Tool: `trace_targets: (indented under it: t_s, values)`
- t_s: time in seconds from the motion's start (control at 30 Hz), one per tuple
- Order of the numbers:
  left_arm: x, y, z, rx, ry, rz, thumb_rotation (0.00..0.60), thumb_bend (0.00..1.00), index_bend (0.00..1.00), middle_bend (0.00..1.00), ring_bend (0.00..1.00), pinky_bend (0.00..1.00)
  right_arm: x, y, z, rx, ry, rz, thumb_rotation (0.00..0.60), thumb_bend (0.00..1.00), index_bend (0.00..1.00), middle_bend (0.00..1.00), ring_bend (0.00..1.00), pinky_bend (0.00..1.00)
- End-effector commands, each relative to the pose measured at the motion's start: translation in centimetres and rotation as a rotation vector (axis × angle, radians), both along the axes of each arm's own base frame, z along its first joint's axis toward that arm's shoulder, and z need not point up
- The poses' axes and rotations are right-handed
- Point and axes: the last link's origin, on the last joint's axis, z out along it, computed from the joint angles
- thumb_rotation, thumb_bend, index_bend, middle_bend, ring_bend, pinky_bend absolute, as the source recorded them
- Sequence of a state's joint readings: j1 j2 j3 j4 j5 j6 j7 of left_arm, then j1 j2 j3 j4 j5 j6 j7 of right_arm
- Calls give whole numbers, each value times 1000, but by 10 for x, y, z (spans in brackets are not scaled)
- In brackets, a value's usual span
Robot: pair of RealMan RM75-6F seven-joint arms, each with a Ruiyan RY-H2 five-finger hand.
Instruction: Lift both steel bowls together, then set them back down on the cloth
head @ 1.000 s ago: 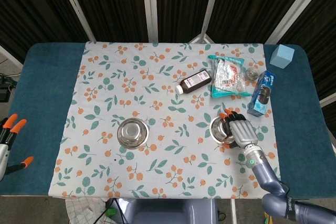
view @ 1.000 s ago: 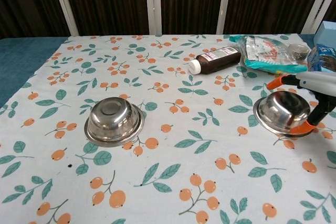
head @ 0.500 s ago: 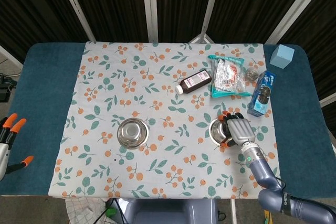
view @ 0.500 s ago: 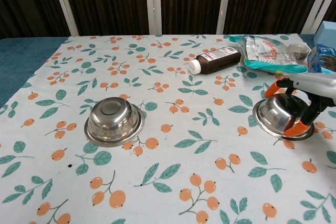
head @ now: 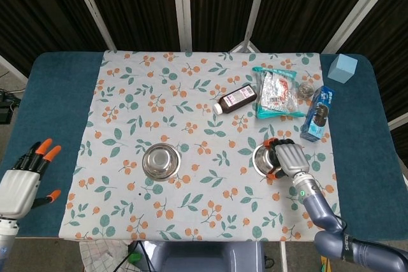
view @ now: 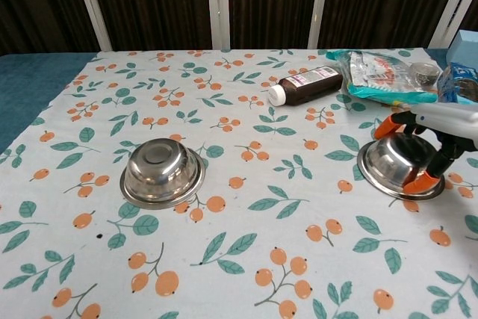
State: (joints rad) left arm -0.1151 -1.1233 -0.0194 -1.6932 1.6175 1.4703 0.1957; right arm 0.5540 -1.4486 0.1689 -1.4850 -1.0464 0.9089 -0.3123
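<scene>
Two steel bowls sit upside down on the floral cloth (head: 191, 81). The left bowl (head: 160, 160) (view: 162, 172) stands alone with no hand near it. My right hand (head: 288, 158) (view: 437, 128) reaches over the right bowl (head: 263, 159) (view: 392, 168) from its right side. Orange fingertips (view: 415, 179) curl round the bowl's rim front and back, gripping it while it rests on the cloth. My left hand (head: 22, 183) hovers over the blue table edge at the lower left, fingers spread and holding nothing. It is outside the chest view.
A brown bottle (head: 236, 99) (view: 310, 82) lies behind the right bowl. Further right are a snack packet (head: 275, 93), a small jar (head: 306, 89) and a blue biscuit pack (head: 318, 114). A light blue block (head: 343, 68) sits at the far right corner.
My left hand has come further into the head view from the lower left. The right bowl has slid slightly left as my right hand's fingers closed round it.
</scene>
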Motion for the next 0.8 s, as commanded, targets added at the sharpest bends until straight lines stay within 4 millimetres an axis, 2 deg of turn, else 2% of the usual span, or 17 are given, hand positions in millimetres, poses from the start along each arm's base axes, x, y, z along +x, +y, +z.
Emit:
trace_targets:
  t_s: [0.03, 0.2, 0.37, 0.53, 0.8]
  values:
    - [20, 16, -14, -65, 2, -45, 600, 85, 138, 29, 27, 209, 2, 0, 5, -14, -9, 8, 600, 102, 291, 229, 374, 197]
    - [47, 44, -37, -213, -13, -50, 600, 49, 137, 19, 22, 202, 7, 4, 16, -33, -15, 31, 600, 102, 291, 229, 373, 197]
    - [69, 63, -55, -307, 7, -67, 600, 36, 135, 13, 17, 197, 11, 6, 23, -45, -18, 45, 600, 102, 291, 229, 374, 197]
    - [92, 90, -86, -406, 43, -49, 600, 8, 129, 0, 0, 161, 13, 9, 30, -53, -18, 53, 600, 102, 291, 229, 374, 197]
    - [112, 115, -125, -483, 41, -23, 600, 0, 114, 0, 0, 123, 9, 7, 42, -83, -13, 41, 600, 102, 298, 229, 373, 197]
